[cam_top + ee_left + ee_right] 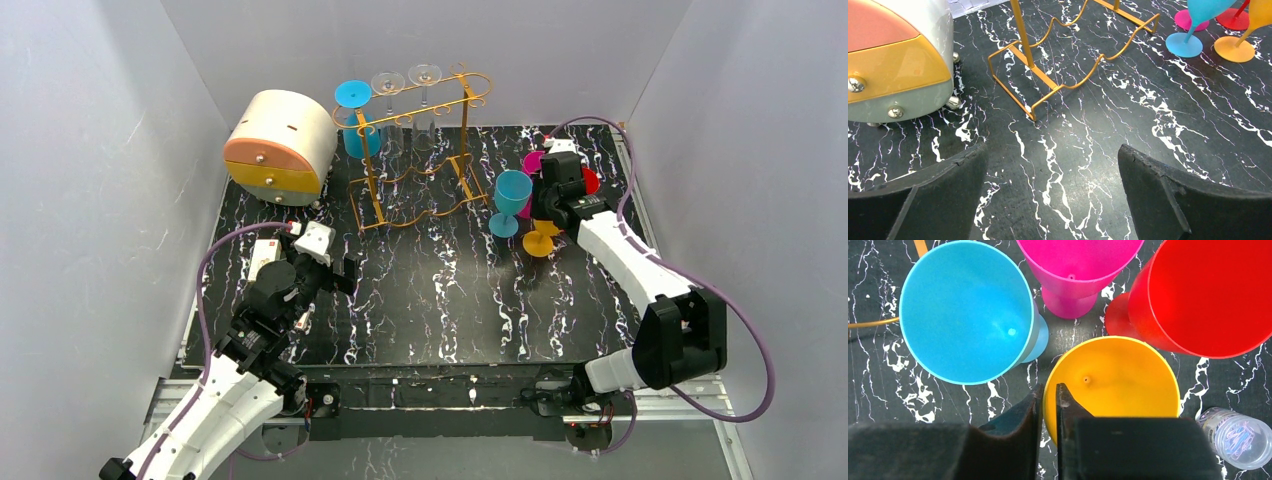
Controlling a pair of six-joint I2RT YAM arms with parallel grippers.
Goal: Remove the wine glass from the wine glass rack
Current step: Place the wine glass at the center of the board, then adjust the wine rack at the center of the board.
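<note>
The golden wire wine glass rack [420, 150] stands at the back of the black marbled mat; its base shows in the left wrist view [1048, 85]. A blue glass [355, 110] and two clear glasses [405, 80] hang upside down from it. My right gripper [548, 205] is to the right of the rack. In its wrist view it [1049, 390] is shut on the rim of an orange wine glass [1118, 380], one finger inside the bowl and one outside. The glass's foot [538, 243] is down at the mat. My left gripper [1053, 155] is open and empty over the mat at the front left.
A blue glass [963, 310], a pink glass [1078, 260] and a red glass [1208, 295] stand upright close around the orange one. A small clear bottle [1233, 437] lies beside them. A round cream-and-orange drawer box [280, 145] stands left of the rack.
</note>
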